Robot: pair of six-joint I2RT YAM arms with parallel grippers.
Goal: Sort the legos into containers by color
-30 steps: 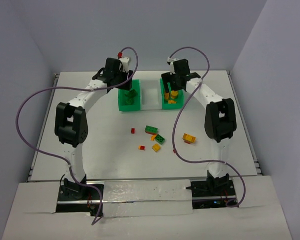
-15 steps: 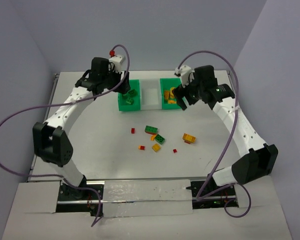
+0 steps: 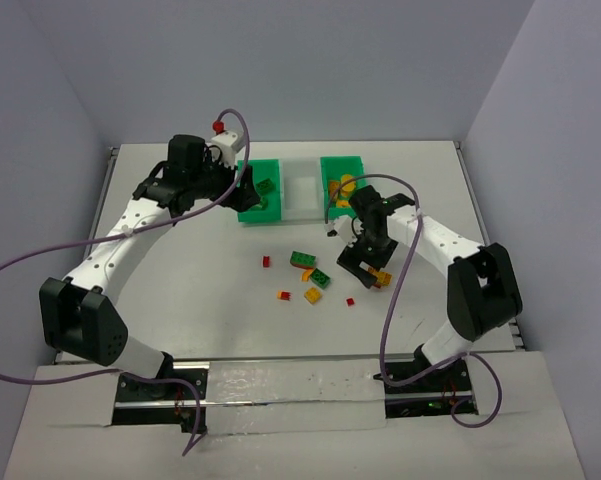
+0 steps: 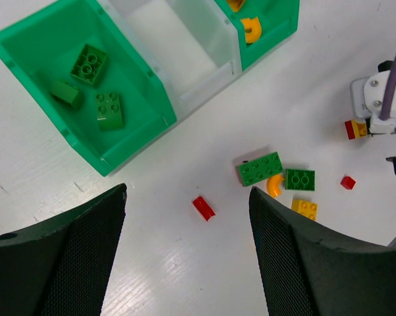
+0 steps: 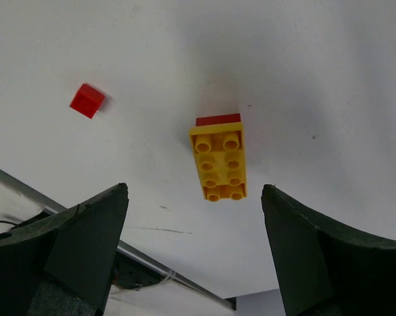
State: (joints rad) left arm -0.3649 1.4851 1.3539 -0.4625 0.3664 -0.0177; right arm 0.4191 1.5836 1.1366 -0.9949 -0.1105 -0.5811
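The containers stand in a row at the back: a green bin (image 3: 261, 203) holding three green bricks (image 4: 87, 64), a white middle bin (image 3: 302, 190), and a green bin (image 3: 342, 168) with orange pieces (image 4: 251, 29). Loose legos lie mid-table: green bricks (image 3: 302, 259), an orange arc (image 4: 275, 185), a small yellow brick (image 3: 312, 295) and red bits (image 3: 266, 262). My left gripper (image 3: 242, 188) hovers open by the left bin. My right gripper (image 3: 363, 262) hangs open over a yellow brick (image 5: 221, 164) with a red piece (image 5: 217, 120) at its end.
The white table (image 3: 180, 260) is walled on three sides. Purple cables (image 3: 390, 300) loop from both arms, the right one hanging near the loose bricks. A metal rail (image 5: 138, 253) runs along the near edge by the arm bases.
My right arm swung from the right green bin down to just above the yellow brick. My left arm drew back from the left bin, its jaws wider.
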